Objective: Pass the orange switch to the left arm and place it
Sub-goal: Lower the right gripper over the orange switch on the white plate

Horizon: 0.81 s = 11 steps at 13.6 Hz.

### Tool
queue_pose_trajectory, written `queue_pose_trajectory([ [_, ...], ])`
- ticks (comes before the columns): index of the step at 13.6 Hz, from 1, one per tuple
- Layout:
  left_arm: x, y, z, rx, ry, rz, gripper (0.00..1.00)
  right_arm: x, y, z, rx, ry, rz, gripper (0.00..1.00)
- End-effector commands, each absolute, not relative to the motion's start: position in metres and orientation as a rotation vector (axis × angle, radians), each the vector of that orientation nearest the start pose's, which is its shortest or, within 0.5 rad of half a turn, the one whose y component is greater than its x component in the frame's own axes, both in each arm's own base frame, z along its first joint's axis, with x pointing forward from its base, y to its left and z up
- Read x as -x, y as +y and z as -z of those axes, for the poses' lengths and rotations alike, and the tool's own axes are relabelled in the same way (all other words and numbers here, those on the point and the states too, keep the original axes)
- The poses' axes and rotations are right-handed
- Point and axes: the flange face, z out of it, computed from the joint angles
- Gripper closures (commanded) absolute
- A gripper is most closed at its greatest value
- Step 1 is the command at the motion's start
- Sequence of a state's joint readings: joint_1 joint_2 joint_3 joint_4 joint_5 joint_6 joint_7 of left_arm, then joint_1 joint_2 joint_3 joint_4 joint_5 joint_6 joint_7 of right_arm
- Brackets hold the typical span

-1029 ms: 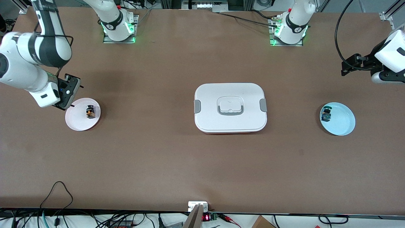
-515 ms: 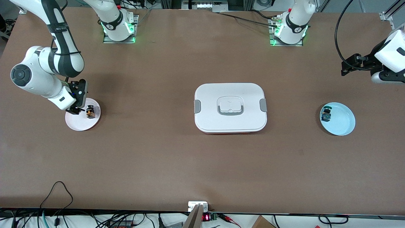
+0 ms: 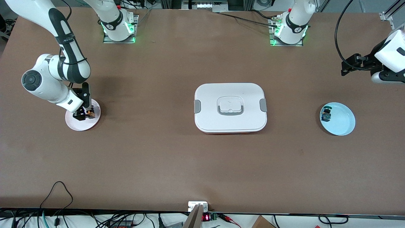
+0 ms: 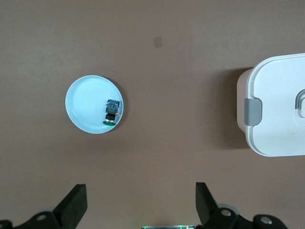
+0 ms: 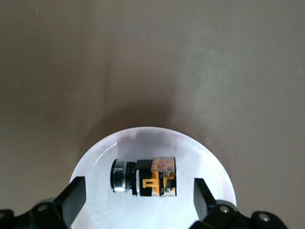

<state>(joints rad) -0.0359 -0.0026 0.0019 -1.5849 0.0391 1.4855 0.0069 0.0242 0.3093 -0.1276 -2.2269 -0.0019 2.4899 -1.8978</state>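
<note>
The orange switch point(image 3: 91, 113) lies on its side on a small pale pink plate point(image 3: 83, 125) toward the right arm's end of the table. My right gripper point(image 3: 84, 114) is open and low over that plate. In the right wrist view its fingers stand one on each side of the switch point(image 5: 152, 177), apart from it, over the plate point(image 5: 143, 140). My left gripper point(image 3: 345, 66) is open and empty, and its arm waits high at the left arm's end. The white box point(image 3: 230, 107) stands lidded at the table's middle.
A light blue plate point(image 3: 342, 122) with a dark teal-green switch point(image 3: 326, 114) sits toward the left arm's end. Both show in the left wrist view, plate point(image 4: 86, 102) and switch point(image 4: 111, 111), with the box's end point(image 4: 281, 105). Cables hang along the table's near edge.
My right arm has swung in over the pink plate and come down, so its open fingers now stand either side of the orange switch. The left arm has not moved.
</note>
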Motion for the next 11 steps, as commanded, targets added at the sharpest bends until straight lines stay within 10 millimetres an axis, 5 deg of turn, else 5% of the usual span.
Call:
queue_pose_trajectory([
  [1,-0.545,-0.016,-0.619,3.092,0.051,-0.155,0.0,-0.542,-0.055,-0.224,-1.872,2.53,0.075,0.0],
  [11,-0.545,-0.015,-0.619,3.092,0.048,-0.155,0.0,-0.543,-0.058,-0.207,-1.755,2.599,0.066,0.0],
])
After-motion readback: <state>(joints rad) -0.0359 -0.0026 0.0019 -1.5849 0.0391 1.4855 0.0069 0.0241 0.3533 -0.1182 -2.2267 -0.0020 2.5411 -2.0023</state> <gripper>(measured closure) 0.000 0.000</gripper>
